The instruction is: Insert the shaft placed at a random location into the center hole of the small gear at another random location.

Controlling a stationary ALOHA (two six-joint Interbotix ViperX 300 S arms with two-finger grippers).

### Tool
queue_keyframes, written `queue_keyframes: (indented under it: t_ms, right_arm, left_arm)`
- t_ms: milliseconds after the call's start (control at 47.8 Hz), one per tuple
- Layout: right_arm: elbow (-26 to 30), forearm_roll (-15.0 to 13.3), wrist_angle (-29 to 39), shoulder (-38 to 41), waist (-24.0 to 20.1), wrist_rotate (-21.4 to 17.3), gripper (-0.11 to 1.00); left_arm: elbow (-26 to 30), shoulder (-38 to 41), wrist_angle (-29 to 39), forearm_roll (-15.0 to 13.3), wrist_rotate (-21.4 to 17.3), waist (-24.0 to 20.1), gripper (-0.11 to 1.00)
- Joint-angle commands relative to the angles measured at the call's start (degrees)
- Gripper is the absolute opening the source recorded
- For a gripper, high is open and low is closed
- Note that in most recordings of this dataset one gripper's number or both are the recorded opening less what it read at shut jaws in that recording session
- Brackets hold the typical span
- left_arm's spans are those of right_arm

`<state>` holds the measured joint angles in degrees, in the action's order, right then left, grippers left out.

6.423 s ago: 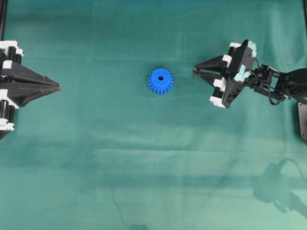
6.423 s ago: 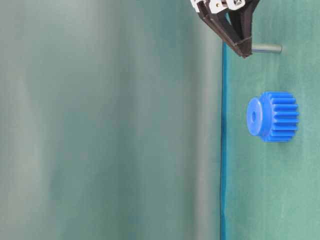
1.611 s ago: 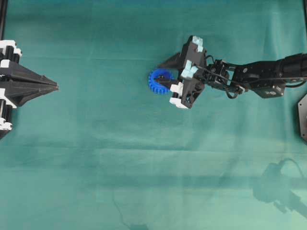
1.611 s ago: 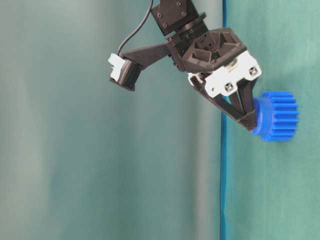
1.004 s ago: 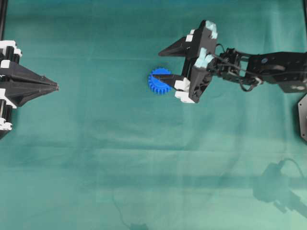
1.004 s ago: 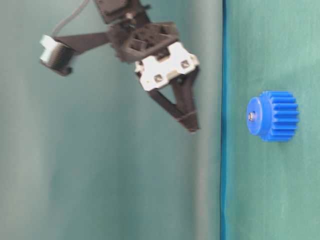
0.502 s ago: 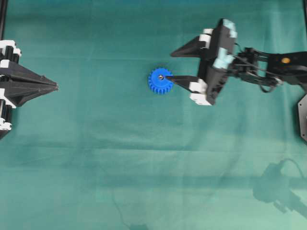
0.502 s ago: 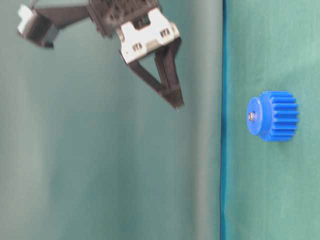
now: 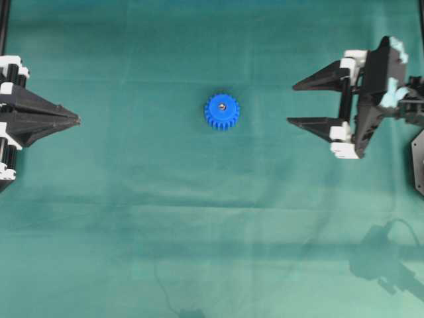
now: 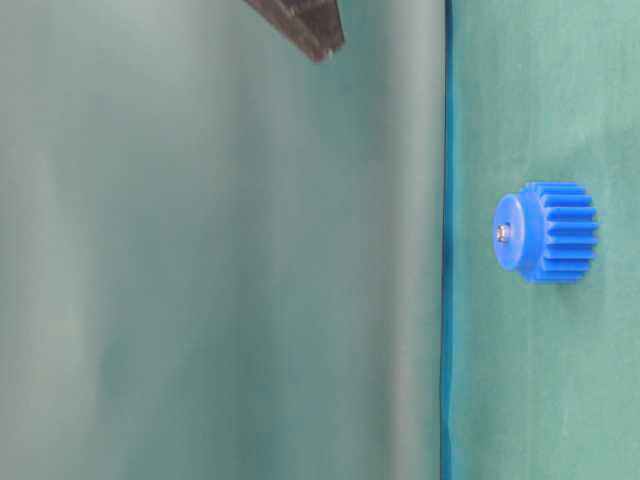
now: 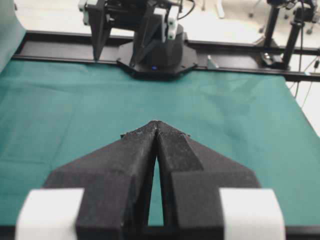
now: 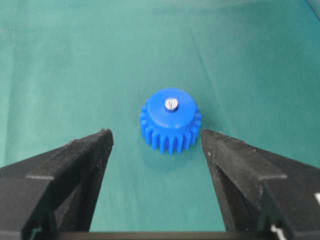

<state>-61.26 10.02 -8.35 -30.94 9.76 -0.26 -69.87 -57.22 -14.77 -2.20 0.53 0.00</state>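
Now the shaft sits in the small gear.
Right fingers wide beside it, left fingers pinched together, green bench around.

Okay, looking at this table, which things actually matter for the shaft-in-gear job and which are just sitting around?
Part of the job:
- small gear, blue, flat on the cloth
- shaft, its silver end showing in the center hole of the hub
- right gripper, open, apart from the gear

Just there:
- left gripper, shut, at the left edge
- green cloth
- black base frame beyond the cloth
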Motion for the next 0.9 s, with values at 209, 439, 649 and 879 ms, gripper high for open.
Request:
queue_keyframes:
  t_ms: [209, 439, 649, 879]
  right_arm:
    - [-2.55, 0.09, 3.25, -6.24, -0.18, -0.09, 0.74]
    - [-4.13, 0.09, 2.9, -6.68, -0.18, -0.09, 0.74]
    - [-4.22, 0.09, 2.9, -6.68, -0.18, -0.09, 0.74]
    - [-4.22, 0.0, 2.9, -6.68, -0.18, -0.09, 0.74]
  left_arm:
    - [0.53, -0.09, -0.26, -0.09, 0.09, 0.0, -0.01]
    - [0.53, -0.09, -0.09, -0.09, 0.09, 0.0, -0.01]
    - [0.53, -0.09, -0.09, -0.09, 0.09, 0.0, -0.01]
    - [0.53, -0.18, -0.09, -0.09, 0.09, 0.0, -0.01]
